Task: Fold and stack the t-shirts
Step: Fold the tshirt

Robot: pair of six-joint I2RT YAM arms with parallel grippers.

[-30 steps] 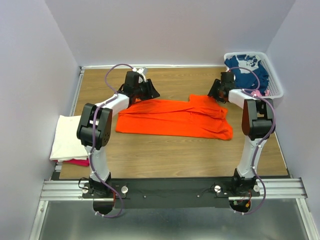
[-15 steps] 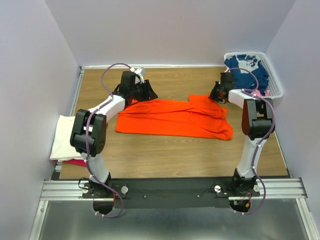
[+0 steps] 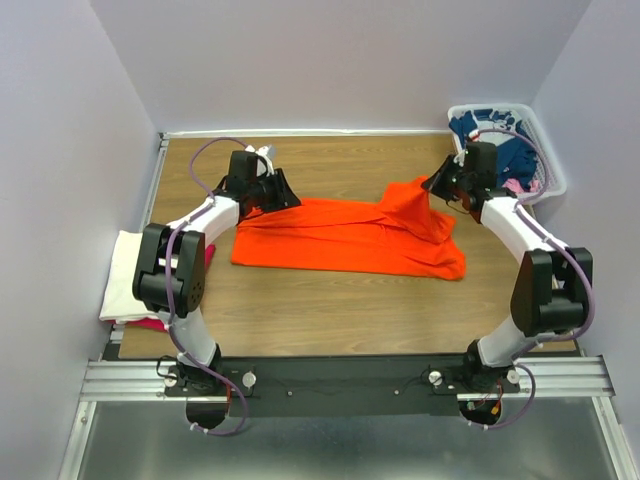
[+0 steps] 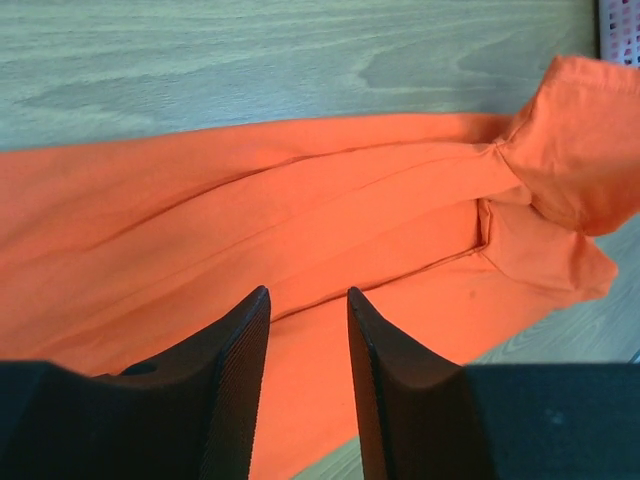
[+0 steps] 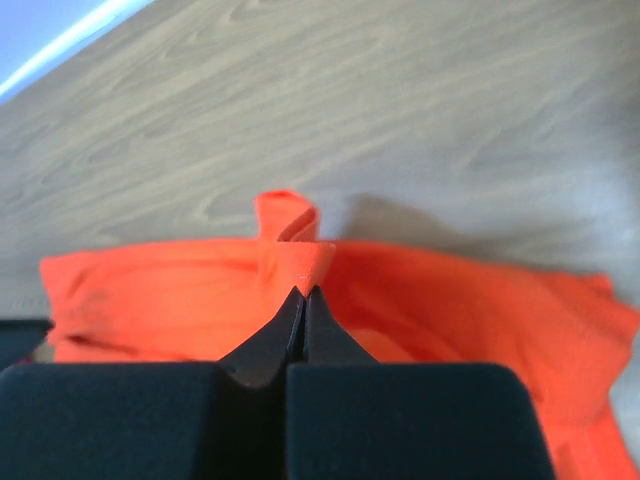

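Note:
The orange t-shirt (image 3: 340, 238) lies spread across the middle of the table. My right gripper (image 3: 438, 186) is shut on its far right corner and holds that corner raised off the wood; in the right wrist view a small fold of the orange t-shirt (image 5: 300, 258) pokes out past the closed tips of the right gripper (image 5: 303, 291). My left gripper (image 3: 288, 196) hovers over the shirt's far left edge. In the left wrist view the left gripper (image 4: 307, 292) is open, with the orange t-shirt (image 4: 300, 200) lying flat beneath the gap.
A folded cream-white t-shirt (image 3: 130, 270) lies on a magenta-pink one (image 3: 160, 323) at the table's left edge. A white slotted basket (image 3: 556, 172) at the far right corner holds a navy blue t-shirt (image 3: 505, 152). Walls close in the table on three sides.
My right gripper has shut on the orange shirt's far right corner and lifted it, the arm swinging outward to the right. My left arm has shifted slightly left along the shirt's far edge.

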